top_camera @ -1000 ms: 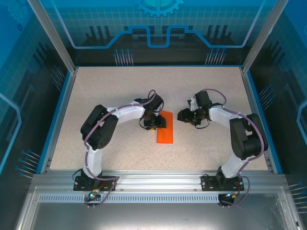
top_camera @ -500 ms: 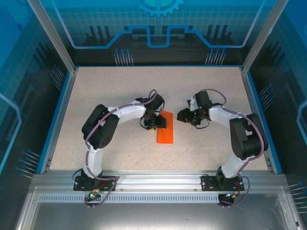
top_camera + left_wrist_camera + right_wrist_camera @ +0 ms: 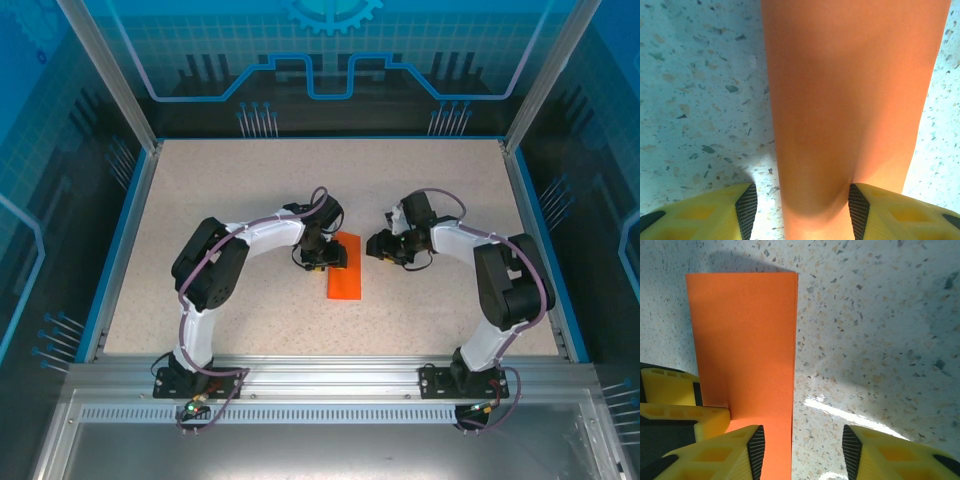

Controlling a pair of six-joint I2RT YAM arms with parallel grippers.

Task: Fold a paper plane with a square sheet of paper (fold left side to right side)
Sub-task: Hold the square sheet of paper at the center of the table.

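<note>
One square sheet of paper [image 3: 345,282], folded into a narrow orange strip, lies flat near the middle of the table [image 3: 220,200]. We see its long axis running roughly from the far edge toward the near edge. Both short ends are cut square, so it points neither way. The left gripper [image 3: 322,262] sits over the strip's far left part, and in its wrist view the jaws stand apart with the paper passing between them. The right gripper [image 3: 378,243] hovers just beside the strip, on the right-edge side. Its jaws are parted, one finger [image 3: 756,445] over the paper's long edge and the other above bare table.
</note>
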